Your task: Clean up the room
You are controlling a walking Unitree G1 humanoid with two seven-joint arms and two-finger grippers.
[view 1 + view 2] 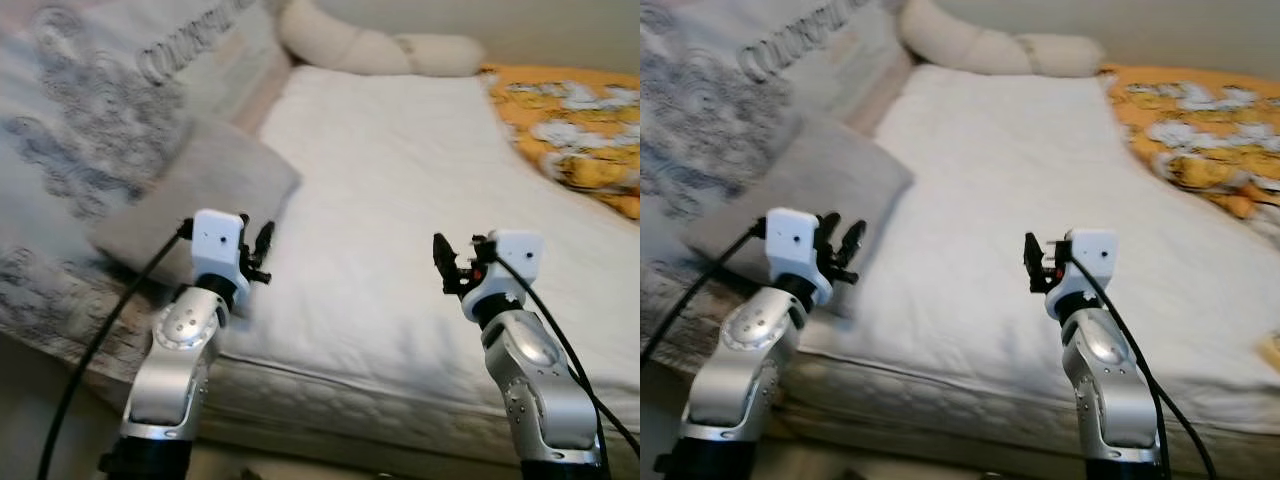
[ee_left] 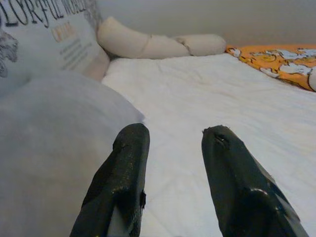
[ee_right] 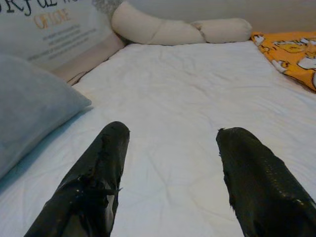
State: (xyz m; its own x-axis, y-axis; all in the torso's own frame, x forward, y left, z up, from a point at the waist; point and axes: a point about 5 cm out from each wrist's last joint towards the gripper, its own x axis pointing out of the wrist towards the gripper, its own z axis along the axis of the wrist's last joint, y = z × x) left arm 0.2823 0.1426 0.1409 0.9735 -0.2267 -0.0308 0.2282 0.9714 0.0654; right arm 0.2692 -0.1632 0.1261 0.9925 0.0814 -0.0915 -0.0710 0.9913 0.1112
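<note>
Both grippers, left gripper point(image 1: 262, 252) and right gripper point(image 1: 452, 264), hover spread-fingered over the white mattress point(image 1: 400, 190). Left gripper hangs beside the grey pillow point(image 1: 195, 190). Orange "OF LOVE" lettering point(image 3: 52, 19) marks the cushion past that pillow.

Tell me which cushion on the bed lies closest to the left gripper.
The plain grey pillow at the bed's left edge. The left gripper, jaws open, hovers right beside its corner. The long cream bolster lies at the far end; the orange patterned blanket is on the right.

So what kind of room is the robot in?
Most likely a bedroom. There is a bed with a white mattress, a grey pillow lying on it, and an orange patterned blanket at the side.
</note>
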